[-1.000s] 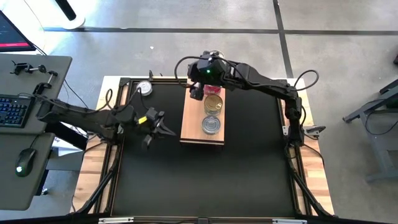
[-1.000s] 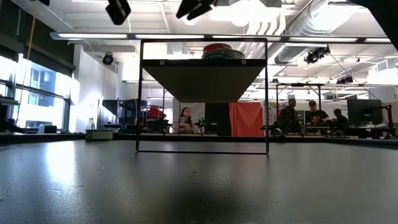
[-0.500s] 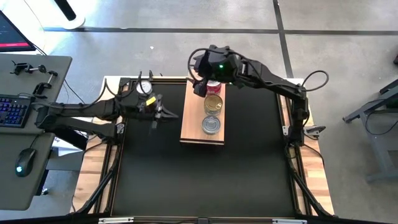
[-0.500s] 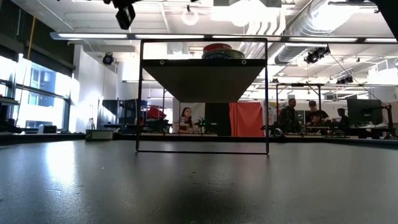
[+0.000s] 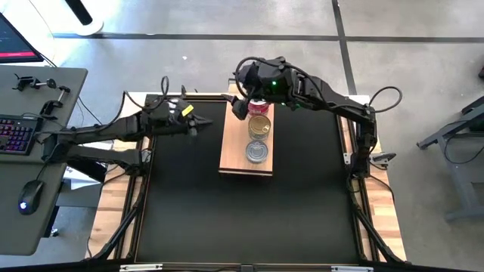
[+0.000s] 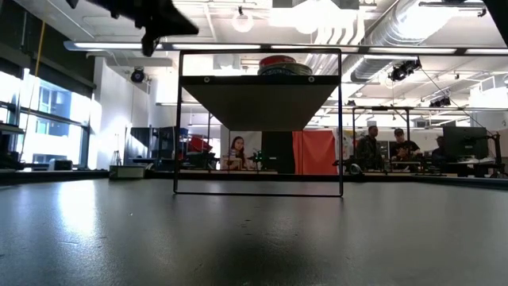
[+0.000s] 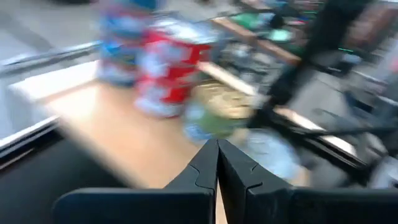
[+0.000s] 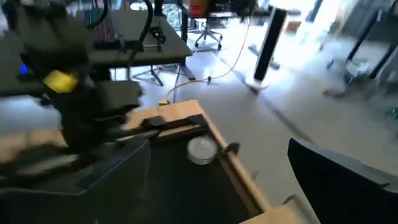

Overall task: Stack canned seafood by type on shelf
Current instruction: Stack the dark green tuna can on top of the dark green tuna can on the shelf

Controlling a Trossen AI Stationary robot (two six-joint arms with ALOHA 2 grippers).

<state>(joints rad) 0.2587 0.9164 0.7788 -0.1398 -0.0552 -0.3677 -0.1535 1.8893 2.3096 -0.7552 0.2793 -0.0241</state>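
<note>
On the shelf you have four columns of tins in a row along its length: a silver-lidded tin nearest the front, a gold-lidded tin next, then a red-labelled stack, and a blue-labelled stack at the far end, partly hidden under the right arm. How many tins sit in each column you cannot tell from above. One more silver tin lies alone on the black tabletop at the far left corner, against the frame.

Your right gripper hangs over the far end of the shelf beside the red stack, its fingers spread wide and holding nothing. Your left gripper is above the tabletop left of the shelf, its fingers pressed together, empty.

Against half a second ago, the left arm has swung further toward the far left corner. The right gripper has barely shifted. The tins on the shelf lie as before.
</note>
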